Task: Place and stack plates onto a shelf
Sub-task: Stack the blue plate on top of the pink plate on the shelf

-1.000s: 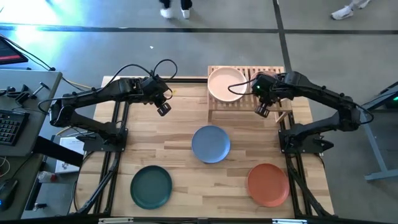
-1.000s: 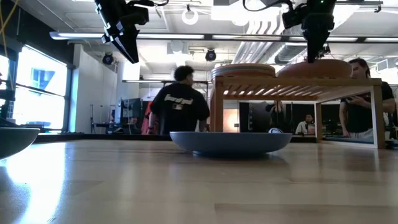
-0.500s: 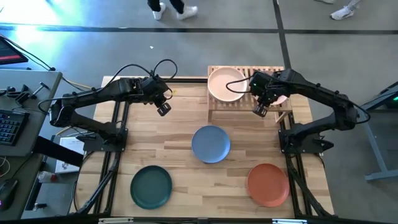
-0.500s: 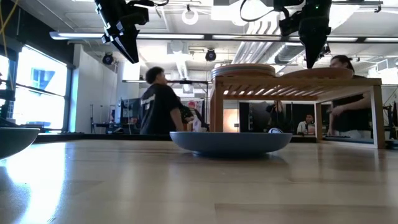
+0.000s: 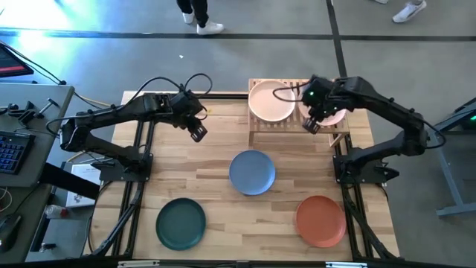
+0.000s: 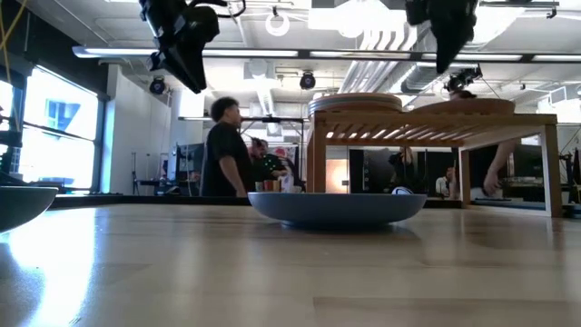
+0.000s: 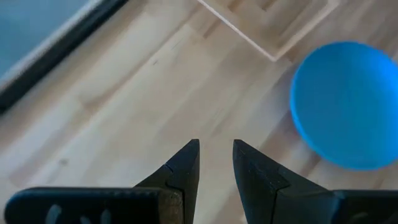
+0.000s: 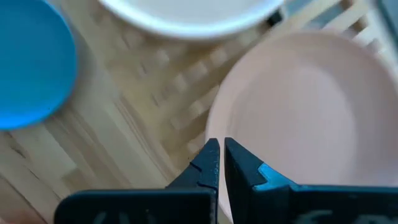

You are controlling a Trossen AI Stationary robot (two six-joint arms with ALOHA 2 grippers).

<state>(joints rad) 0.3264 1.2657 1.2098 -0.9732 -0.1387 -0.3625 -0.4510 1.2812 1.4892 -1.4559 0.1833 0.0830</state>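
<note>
shelf (image 5: 294, 125): peach plate (image 5: 270, 100), pink plate (image 5: 333, 115) | stacking unclear

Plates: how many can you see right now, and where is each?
5. On the shelf: peach plate and pink plate under the right gripper. On the tabletop: blue plate, dark green plate, terracotta plate. The peach one may hide stacked plates.

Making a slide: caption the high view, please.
Two plates on the shelf; blue plate, green plate and terracotta plate wait on the table.
</note>
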